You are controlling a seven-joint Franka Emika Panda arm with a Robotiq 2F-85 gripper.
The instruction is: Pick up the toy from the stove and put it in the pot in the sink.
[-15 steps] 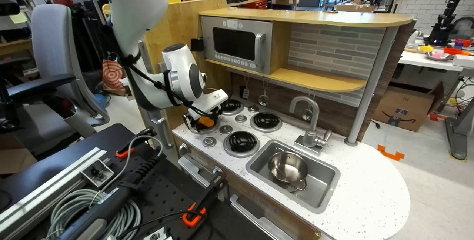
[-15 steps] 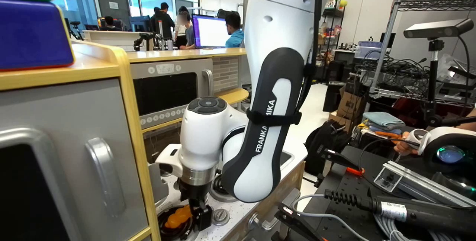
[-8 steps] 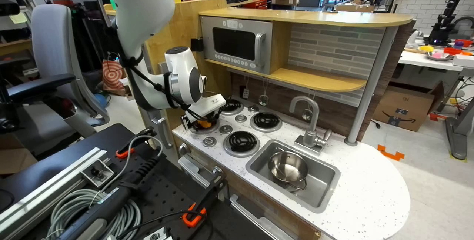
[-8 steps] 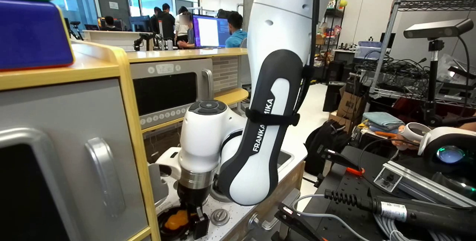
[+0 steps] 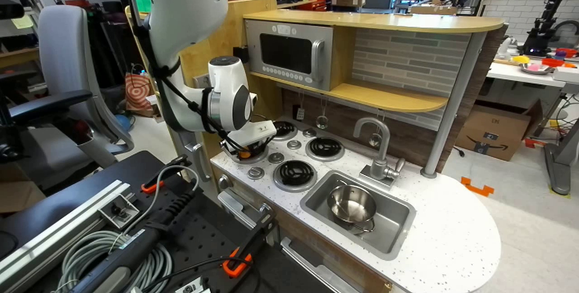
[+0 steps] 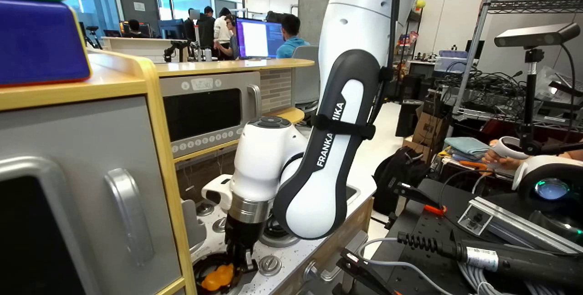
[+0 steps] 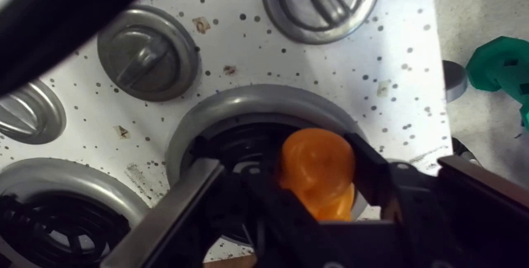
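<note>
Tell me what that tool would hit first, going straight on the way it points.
Most likely the stove burner below: the orange toy shows between its fingers in the wrist view. Depth is unclear, so it might brush the toy first.

In the wrist view the black metal-edged gripper (image 7: 319,169) hides part of the glossy orange rounded toy (image 7: 317,156), and whether the two touch we cannot tell. In an exterior view the white-and-black jointed arm (image 6: 314,199), its top cut off, hides most of the far grey rectangular sink (image 6: 350,193) from us.
</note>
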